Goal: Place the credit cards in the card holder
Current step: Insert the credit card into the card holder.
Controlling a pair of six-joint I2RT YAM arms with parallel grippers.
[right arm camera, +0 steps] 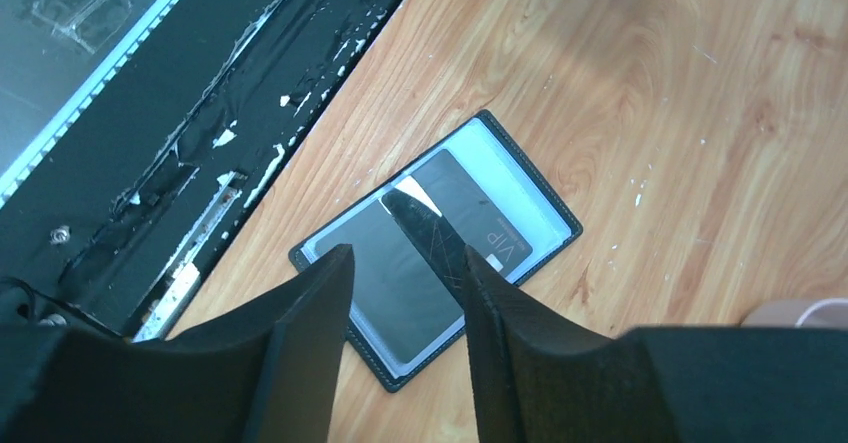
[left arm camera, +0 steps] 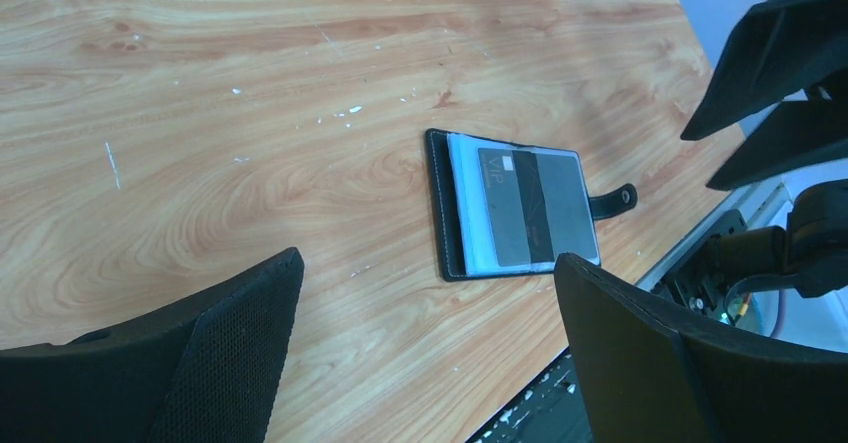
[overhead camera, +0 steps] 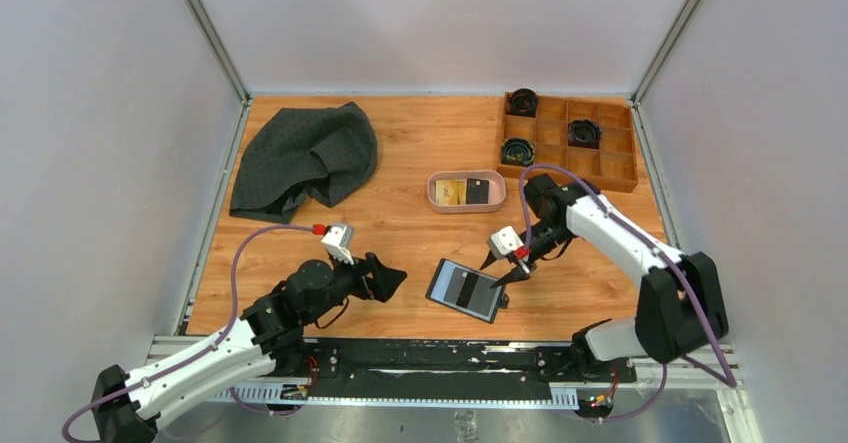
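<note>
- Your card holder [overhead camera: 465, 290] lies open and flat on the table [overhead camera: 420, 233], low and just right of centre in the top view, near the front edge.
- A dark grey card marked "VIP" [left arm camera: 505, 213] sits in its clear pocket.
- Your right gripper [overhead camera: 498, 271] hangs over the holder's right edge. Its fingers are a narrow gap apart and grip nothing. In the right wrist view the holder shows straight below that gap.
- Your left gripper [overhead camera: 395, 277] is spread wide and empty, just left of the holder and apart from it. In the left wrist view the holder lies beyond the two fingertips, right of centre.
- A gold card [overhead camera: 451, 192] and a black card [overhead camera: 478, 191] lie in the pink tray [overhead camera: 432, 191], above the holder at mid frame.
</note>
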